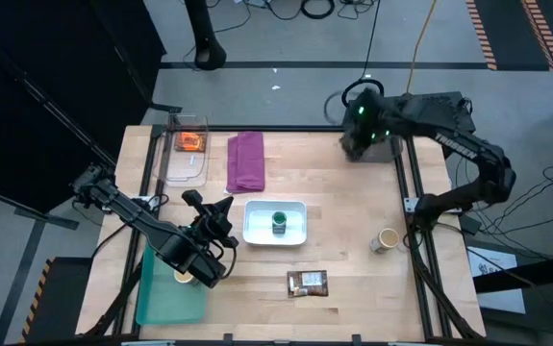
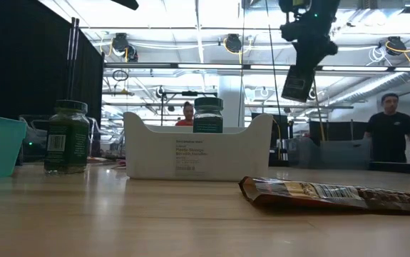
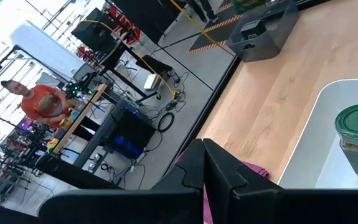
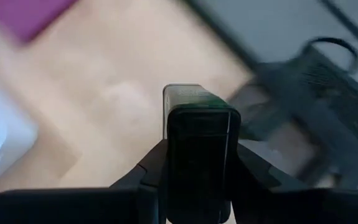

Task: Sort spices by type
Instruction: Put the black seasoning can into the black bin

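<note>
Dark brown packet (image 1: 308,282): flat at near table edge. Tan-lidded jar (image 1: 385,240): near-right, alone. Left gripper (image 1: 220,213): fingers pressed together, empty, beside white tray (image 1: 295,229) holding green-lidded jar (image 1: 279,223). Second green jar (image 2: 67,137): position unclear overhead. Right gripper (image 1: 357,133): far edge, raised, clamping a green-lidded jar, mostly hidden. Orange packet (image 1: 190,143): far-left clear bin.

Matt wood table (image 1: 353,240), glossy white plastic tray (image 1: 295,234)

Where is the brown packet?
In the high view the brown packet lies flat near the table's front edge, just in front of the white tray.
</note>
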Controlling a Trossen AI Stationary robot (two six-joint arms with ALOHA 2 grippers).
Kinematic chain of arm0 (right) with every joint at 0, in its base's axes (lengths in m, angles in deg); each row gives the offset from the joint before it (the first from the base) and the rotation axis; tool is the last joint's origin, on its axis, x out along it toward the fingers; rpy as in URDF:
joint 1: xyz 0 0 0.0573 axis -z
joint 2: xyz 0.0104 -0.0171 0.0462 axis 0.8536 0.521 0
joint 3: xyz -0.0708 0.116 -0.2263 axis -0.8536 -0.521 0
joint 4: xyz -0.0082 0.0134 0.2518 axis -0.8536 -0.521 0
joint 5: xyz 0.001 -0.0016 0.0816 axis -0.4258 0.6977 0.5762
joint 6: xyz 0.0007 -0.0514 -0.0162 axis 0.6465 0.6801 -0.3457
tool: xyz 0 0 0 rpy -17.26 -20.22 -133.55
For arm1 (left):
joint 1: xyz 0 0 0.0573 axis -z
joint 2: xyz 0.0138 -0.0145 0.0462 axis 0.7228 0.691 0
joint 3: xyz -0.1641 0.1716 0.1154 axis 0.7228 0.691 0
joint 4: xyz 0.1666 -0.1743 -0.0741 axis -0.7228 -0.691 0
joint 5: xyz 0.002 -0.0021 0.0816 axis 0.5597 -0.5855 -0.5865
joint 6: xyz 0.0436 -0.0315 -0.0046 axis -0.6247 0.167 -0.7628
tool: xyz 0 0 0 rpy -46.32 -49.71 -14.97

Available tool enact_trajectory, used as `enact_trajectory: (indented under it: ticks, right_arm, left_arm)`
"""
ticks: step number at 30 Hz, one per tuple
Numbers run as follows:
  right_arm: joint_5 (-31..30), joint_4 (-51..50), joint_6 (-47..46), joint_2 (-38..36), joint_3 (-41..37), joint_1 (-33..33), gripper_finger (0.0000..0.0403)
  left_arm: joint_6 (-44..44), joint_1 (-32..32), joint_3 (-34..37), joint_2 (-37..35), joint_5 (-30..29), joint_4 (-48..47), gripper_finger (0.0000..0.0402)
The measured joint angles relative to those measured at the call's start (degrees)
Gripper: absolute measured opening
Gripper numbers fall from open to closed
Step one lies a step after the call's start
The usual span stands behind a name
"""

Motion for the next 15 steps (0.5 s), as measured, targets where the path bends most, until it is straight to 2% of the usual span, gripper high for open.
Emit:
enact_trajectory:
  ticks: [4,8,11,15]
  right_arm:
    - [-2.6,-0.9,-2.36,0.42,0.91,8.89,0.0096]
    - [-4.75,-6.01,-4.79,3.07,0.89,17.73,0.0096]
    - [-5.09,-7.81,-5.68,5.77,0.89,21.94,0.0096]
    - [-4.54,-7.75,-5.69,9.44,0.89,24.38,0.0096]
  left_arm:
    - [0.02,0.0,0.0,0.0,-0.08,0.0,0.0005]
    - [0.02,0.0,0.0,-0.01,-0.18,0.0,0.0005]
    - [0.02,0.0,0.0,-0.01,-0.19,-0.01,0.0005]
    - [0.02,0.0,0.0,-0.02,-0.19,0.0,0.0005]
